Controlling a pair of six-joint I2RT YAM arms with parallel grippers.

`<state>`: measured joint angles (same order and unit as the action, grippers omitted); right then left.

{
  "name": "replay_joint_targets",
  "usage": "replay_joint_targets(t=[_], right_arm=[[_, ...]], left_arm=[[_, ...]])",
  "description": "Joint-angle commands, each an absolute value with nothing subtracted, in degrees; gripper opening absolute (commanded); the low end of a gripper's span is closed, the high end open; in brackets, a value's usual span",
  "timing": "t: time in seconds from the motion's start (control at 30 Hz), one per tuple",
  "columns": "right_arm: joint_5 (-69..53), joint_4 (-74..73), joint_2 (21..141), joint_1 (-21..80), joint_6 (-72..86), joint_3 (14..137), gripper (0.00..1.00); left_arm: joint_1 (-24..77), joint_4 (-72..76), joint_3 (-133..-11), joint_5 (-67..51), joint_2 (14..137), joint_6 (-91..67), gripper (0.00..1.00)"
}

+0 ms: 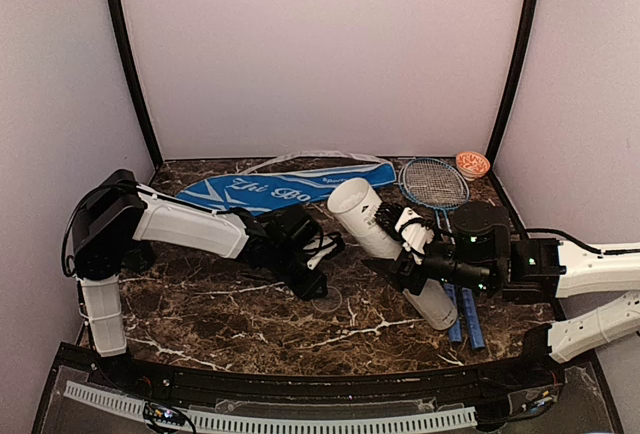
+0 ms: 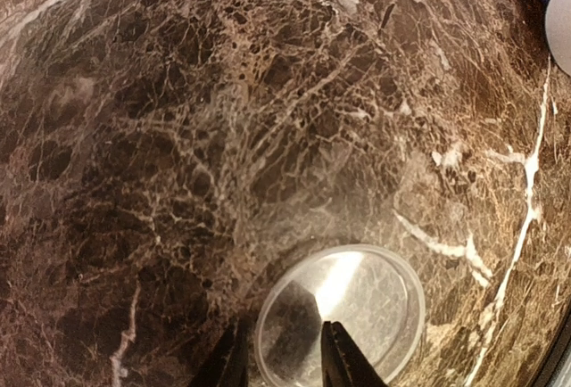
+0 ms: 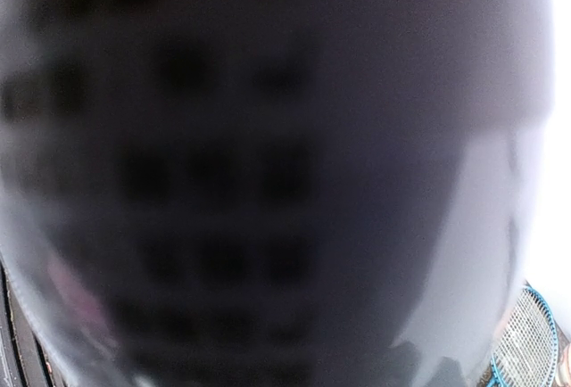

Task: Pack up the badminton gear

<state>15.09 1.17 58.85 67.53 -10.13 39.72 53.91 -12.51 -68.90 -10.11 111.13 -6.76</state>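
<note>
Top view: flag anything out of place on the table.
The clear lid lies alone on the table, apart from the white tube. The right gripper holds the tube slanted, its lower end by the blue racket handles. The left gripper straddles the lid's rim, jaws open.

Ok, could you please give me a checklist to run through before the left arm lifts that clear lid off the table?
1. Left gripper straddles the rim of the lid, one finger inside and one outside: ok.
2. Left jaws closed on that rim: not ok, a gap shows.
3. Right gripper holds the tube, tilted: ok.
4. Tube end open and ready for the lid: cannot tell.
5. Right wrist view usable: not ok, a dark blur fills it.
6. Rackets and cover lie apart from the lid: ok.
</note>
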Motion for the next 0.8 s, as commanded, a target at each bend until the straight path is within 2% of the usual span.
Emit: replay_joint_targets(t=[0.0,0.2,0.4,0.57,0.77], right_arm=[[15.66,4.57,58.09,68.03,-9.64,39.39,0.55],[15.72,4.53,58.18,67.98,-9.76,39.33,0.55],[15.73,4.53,58.59,67.99,-9.86,39.51,0.55],[15.26,4.52,58.67,68.01,-10.14,39.64,0.55],[14.60,4.37,58.74,68.01,-11.22,40.16,0.55]], left_arm=[[54.38,-14.79,-71.03,-8.42,112.12,-5.05,0.28],[54.69,-16.03,-71.50,-6.74,113.03,-4.06,0.19],[54.63,-17.25,-70.78,-5.68,111.60,-3.74,0.00],[51.95,-14.95,-66.79,-9.91,104.23,-5.81,0.00],[44.12,-11.52,-59.75,-17.11,89.65,-9.60,0.00]])
